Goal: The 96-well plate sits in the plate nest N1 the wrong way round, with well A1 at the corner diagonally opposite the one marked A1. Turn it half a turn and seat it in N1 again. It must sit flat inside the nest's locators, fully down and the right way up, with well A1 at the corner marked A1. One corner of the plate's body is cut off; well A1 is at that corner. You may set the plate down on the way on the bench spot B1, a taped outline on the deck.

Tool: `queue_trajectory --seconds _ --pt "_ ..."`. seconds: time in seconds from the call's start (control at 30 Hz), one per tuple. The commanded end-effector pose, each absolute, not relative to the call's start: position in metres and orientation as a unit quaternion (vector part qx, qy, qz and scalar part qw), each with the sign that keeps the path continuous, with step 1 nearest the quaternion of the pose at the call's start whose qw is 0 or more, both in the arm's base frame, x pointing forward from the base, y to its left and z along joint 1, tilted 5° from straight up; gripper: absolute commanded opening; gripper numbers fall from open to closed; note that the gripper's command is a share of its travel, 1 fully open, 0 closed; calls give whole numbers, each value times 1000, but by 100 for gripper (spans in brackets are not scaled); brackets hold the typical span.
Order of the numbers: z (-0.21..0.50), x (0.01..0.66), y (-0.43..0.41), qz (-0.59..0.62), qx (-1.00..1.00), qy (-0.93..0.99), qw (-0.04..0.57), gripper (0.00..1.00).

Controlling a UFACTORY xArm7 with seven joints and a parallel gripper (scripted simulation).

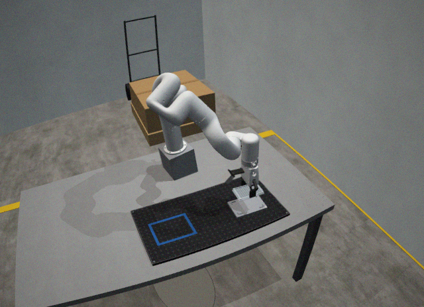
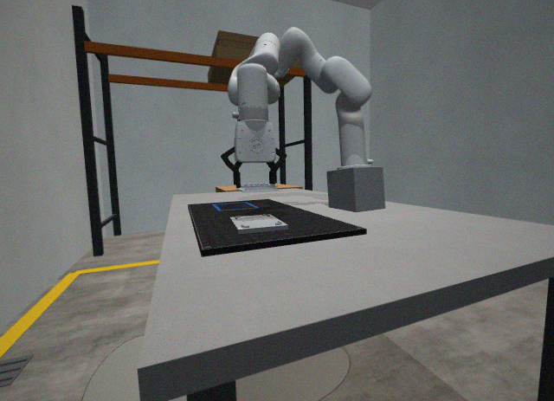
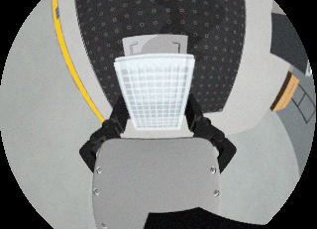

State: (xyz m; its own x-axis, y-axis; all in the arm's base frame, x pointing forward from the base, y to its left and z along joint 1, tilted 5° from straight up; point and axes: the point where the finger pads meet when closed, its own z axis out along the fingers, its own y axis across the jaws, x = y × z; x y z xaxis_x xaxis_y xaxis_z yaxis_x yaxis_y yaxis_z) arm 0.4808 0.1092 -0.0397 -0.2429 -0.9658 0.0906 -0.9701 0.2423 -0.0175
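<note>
My gripper is shut on the 96-well plate, a white plate with a fine grid of wells. It holds the plate level in the air above the plate nest N1, a light grey pad with corner locators on the black deck. In the exterior view the plate hangs between the fingers, well above the empty nest. In the wrist view the plate sits between the two dark fingers and covers most of the nest. I cannot make out the cut corner.
The blue taped outline B1 lies at the left end of the black deck mat. The arm's grey base block stands behind the mat. Cardboard boxes and a black rack stand behind the table.
</note>
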Motion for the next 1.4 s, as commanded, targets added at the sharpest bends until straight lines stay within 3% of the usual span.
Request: queue_trajectory --seconds 0.0,1.37 --pt "-38 482 110 36 615 -787 28 0" --pt "-84 482 105 36 615 -787 28 0"
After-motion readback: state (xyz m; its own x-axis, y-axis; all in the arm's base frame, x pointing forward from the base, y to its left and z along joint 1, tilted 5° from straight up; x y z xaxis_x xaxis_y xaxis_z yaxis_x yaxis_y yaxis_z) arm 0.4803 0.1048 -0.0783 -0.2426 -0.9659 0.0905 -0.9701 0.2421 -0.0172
